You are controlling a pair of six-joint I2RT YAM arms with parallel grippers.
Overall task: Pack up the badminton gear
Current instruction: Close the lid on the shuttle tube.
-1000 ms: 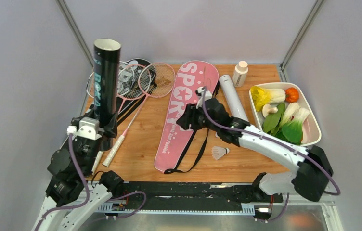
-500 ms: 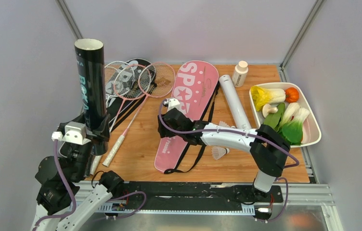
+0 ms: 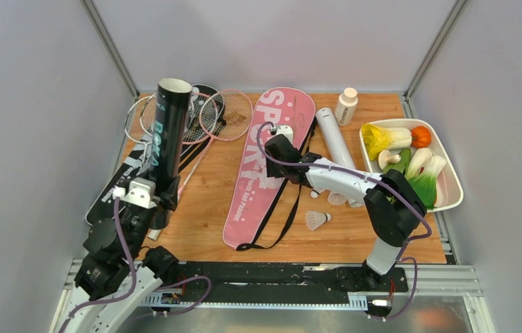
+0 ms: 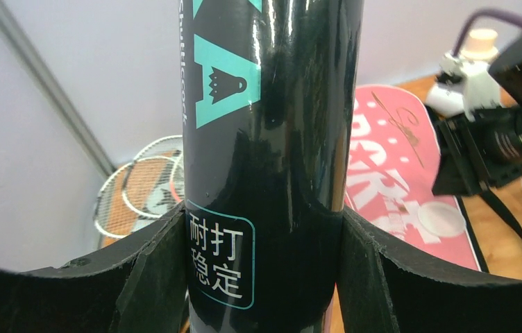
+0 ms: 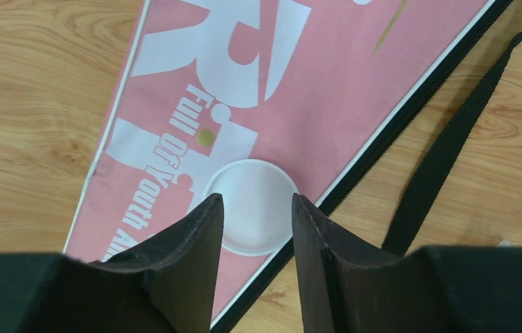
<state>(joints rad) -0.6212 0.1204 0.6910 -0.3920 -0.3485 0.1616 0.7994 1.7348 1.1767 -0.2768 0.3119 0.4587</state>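
Note:
My left gripper [image 3: 155, 202] [image 4: 264, 212] is shut on a long black tube [image 3: 169, 132] [image 4: 265, 104] with teal lettering, held upright and leaning slightly over the table's left side. My right gripper [image 3: 277, 147] [image 5: 257, 200] hangs open just above the pink SPORT bag [image 3: 248, 201] [image 5: 300, 83]. A round white circle is printed on the bag beneath its fingertips. White and pink rackets [image 3: 227, 114] lie at the back left, partly on a black bag [image 3: 114, 191]. A white tube [image 3: 333, 139] lies right of the pink bag. Three shuttlecocks [image 3: 317, 220] [image 3: 337, 199] lie near the front.
A white tray [image 3: 450, 191] of toy vegetables stands at the right edge. A small white bottle [image 3: 346, 105] with a beige cap stands at the back. The pink bag's black strap [image 3: 282, 225] trails toward the front edge. Grey walls close in the left, right and back.
The left arm has carried the black tube rightward, back over the table. The right gripper has moved back and to the right along the pink bag, and its jaws have narrowed a little.

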